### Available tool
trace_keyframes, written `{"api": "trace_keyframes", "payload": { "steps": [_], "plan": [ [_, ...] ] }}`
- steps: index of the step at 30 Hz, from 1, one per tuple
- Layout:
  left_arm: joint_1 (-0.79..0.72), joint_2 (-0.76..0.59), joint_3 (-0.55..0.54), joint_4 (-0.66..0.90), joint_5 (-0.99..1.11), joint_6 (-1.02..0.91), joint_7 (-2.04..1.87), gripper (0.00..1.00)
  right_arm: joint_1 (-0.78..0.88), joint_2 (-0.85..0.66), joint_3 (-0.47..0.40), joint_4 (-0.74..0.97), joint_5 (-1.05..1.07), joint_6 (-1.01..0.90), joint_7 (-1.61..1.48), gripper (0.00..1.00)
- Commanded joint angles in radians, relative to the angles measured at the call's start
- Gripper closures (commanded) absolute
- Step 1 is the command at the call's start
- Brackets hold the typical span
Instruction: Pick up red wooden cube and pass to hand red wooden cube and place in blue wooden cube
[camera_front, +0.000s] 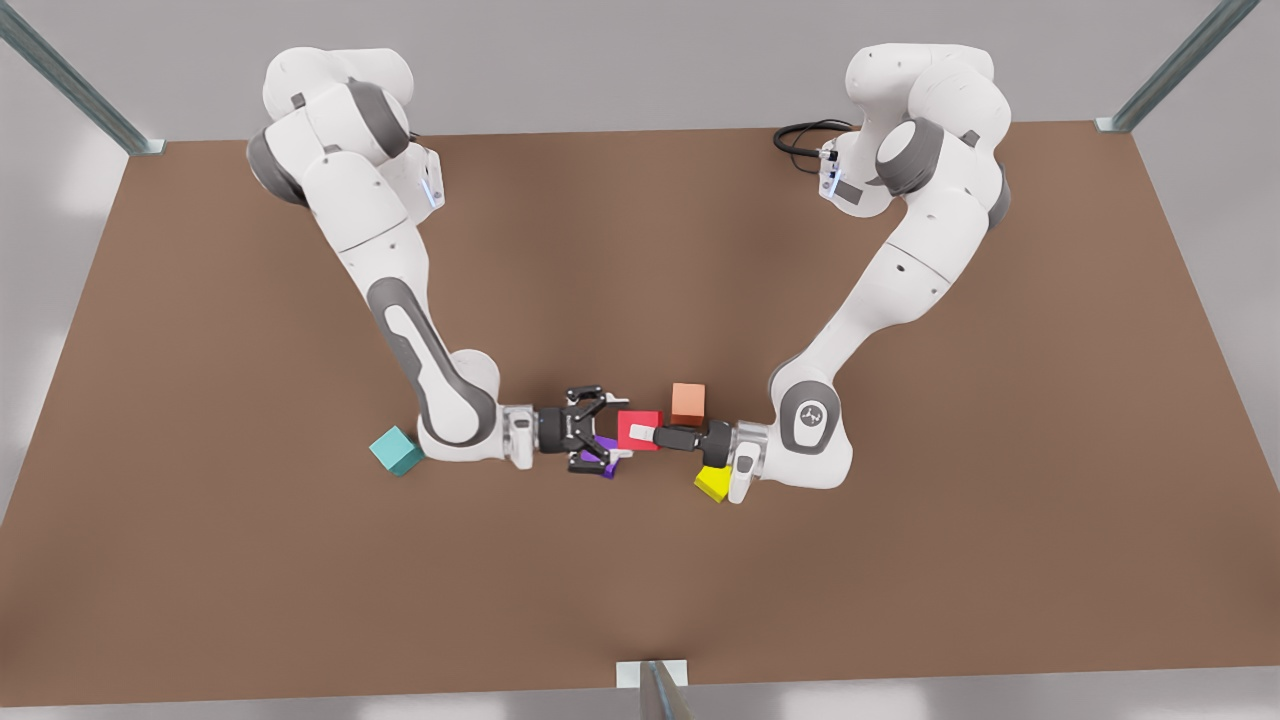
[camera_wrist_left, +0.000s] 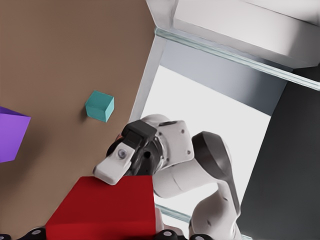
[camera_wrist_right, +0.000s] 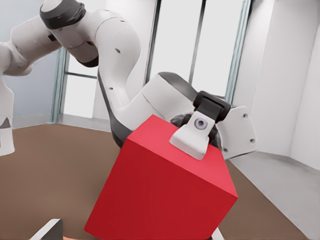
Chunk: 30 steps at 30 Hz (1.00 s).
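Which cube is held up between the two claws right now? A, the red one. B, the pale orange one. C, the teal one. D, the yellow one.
A: the red wooden cube sits in the left claw, which reaches in from the front view's right, with the right claw meeting it from the other side.
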Motion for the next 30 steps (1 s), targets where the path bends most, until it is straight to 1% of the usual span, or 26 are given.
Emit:
{"api": "trace_keyframes", "payload": {
  "steps": [1, 3, 8, 11, 12, 13, 14, 15, 16, 17, 18, 20, 25, 30],
  "plan": [
    [-0.003, -0.002, -0.001, 0.0, -0.012, 0.003, 0.023, 0.31, 0.002, 0.002, 0.007, 0.003, 0.021, 0.016, -0.086, 0.0],
    [-0.003, -0.002, -0.002, 0.0, -0.012, 0.003, 0.023, 0.31, 0.007, 0.008, 0.03, 0.017, 0.032, 0.06, -0.086, 0.0],
    [-0.006, 0.006, -0.001, 0.0, -0.015, 0.001, 0.023, 0.31, 0.011, 0.007, 0.03, 0.031, 0.038, 0.069, -0.074, 0.0],
    [-0.006, 0.008, -0.001, 0.002, -0.015, 0.001, 0.023, 0.31, 0.011, 0.008, 0.03, 0.046, 0.039, 0.069, -0.069, 0.02],
    [-0.006, 0.006, -0.001, 0.002, -0.015, 0.001, 0.023, 0.3, 0.013, 0.008, 0.03, 0.049, 0.039, 0.071, -0.069, 0.07],
    [-0.006, 0.008, -0.001, 0.0, -0.015, 0.001, 0.023, 0.3, 0.013, 0.008, 0.03, 0.052, 0.039, 0.071, -0.069, 0.16],
    [-0.004, 0.006, -0.001, 0.0, -0.015, 0.001, 0.023, 0.3, 0.013, 0.008, 0.03, 0.054, 0.039, 0.071, -0.071, 0.3],
    [-0.006, 0.006, -0.001, 0.0, -0.015, 0.001, 0.023, 0.3, 0.013, 0.014, 0.03, 0.061, 0.039, 0.071, -0.071, 0.35],
    [-0.004, 0.006, -0.001, 0.0, -0.015, 0.001, 0.023, 0.3, 0.013, 0.022, 0.03, 0.07, 0.039, 0.071, -0.069, 0.38],
    [-0.004, 0.006, -0.001, 0.0, -0.015, 0.0, 0.023, 0.27, 0.013, 0.022, 0.03, 0.072, 0.039, 0.069, -0.069, 0.38],
    [-0.004, 0.006, -0.001, 0.0, -0.015, 0.0, 0.023, 0.13, 0.013, 0.022, 0.03, 0.072, 0.039, 0.069, -0.069, 0.38],
    [-0.004, 0.005, -0.001, 0.0, -0.014, 0.0, 0.021, 0.0, 0.011, 0.022, 0.03, 0.072, 0.038, 0.069, -0.069, 0.38],
    [-0.004, 0.003, -0.001, 0.002, -0.014, 0.0, 0.007, 0.0, 0.005, 0.022, 0.029, 0.071, 0.03, 0.059, -0.069, 0.38],
    [0.04, -0.008, -0.002, 0.003, 0.004, -0.017, -0.052, 0.0, -0.008, 0.022, 0.027, 0.069, 0.021, 0.052, -0.057, 0.38]
  ]
}}
